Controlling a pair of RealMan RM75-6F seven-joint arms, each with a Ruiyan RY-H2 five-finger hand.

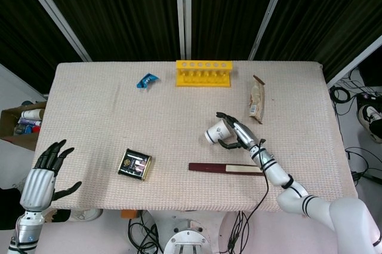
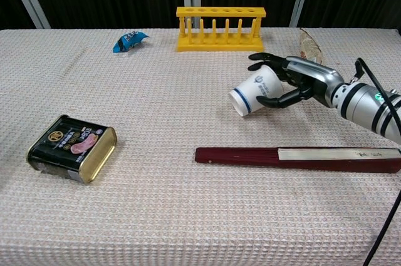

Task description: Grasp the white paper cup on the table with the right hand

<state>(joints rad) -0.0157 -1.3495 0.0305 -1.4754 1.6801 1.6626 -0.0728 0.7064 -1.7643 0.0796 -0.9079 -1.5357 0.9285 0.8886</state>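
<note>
The white paper cup [image 1: 213,133] [image 2: 252,92] is tipped on its side, with its base pointing to the left and its mouth toward my right hand. My right hand [image 1: 237,135] [image 2: 302,82] grips the cup's upper part, fingers over the top and thumb underneath. I cannot tell whether the cup touches the table. My left hand [image 1: 45,172] hangs off the table's front left corner with its fingers spread and nothing in it; the chest view does not show it.
A dark red flat stick [image 1: 225,168] [image 2: 297,156] lies just in front of my right hand. A black tin [image 1: 134,164] [image 2: 72,147] sits front left. At the back are a yellow rack [image 1: 203,73] [image 2: 219,27], a blue wrapper [image 1: 146,80] [image 2: 130,40] and a snack packet [image 1: 257,100] [image 2: 308,44].
</note>
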